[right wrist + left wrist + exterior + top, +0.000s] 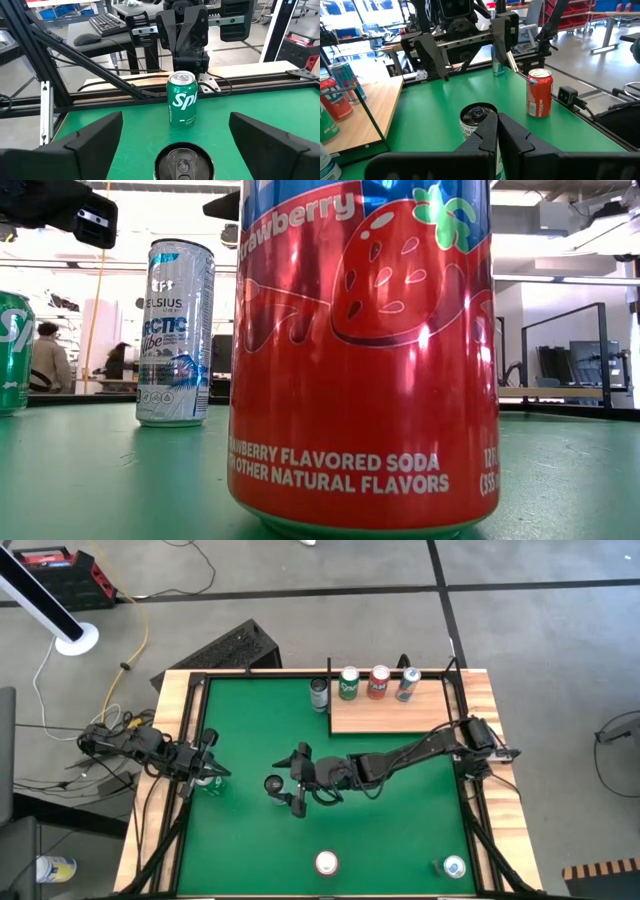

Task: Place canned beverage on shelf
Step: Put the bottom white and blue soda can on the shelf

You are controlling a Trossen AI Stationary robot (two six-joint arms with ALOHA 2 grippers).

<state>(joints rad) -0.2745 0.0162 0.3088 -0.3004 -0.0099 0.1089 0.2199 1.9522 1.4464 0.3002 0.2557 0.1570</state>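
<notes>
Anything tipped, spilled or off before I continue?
Nothing stands out. The three cans on the shelf stand upright, as does the can between the right gripper's open jaws.

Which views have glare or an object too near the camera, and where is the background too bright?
Low view: the strawberry can stands so near that it fills the middle and shows streaks of glare; the windows behind are very bright. Left wrist view: the room beyond the table is bright too. Right wrist view: the dark can is cut off by the edge. High view: even light, soft shadows.
</notes>
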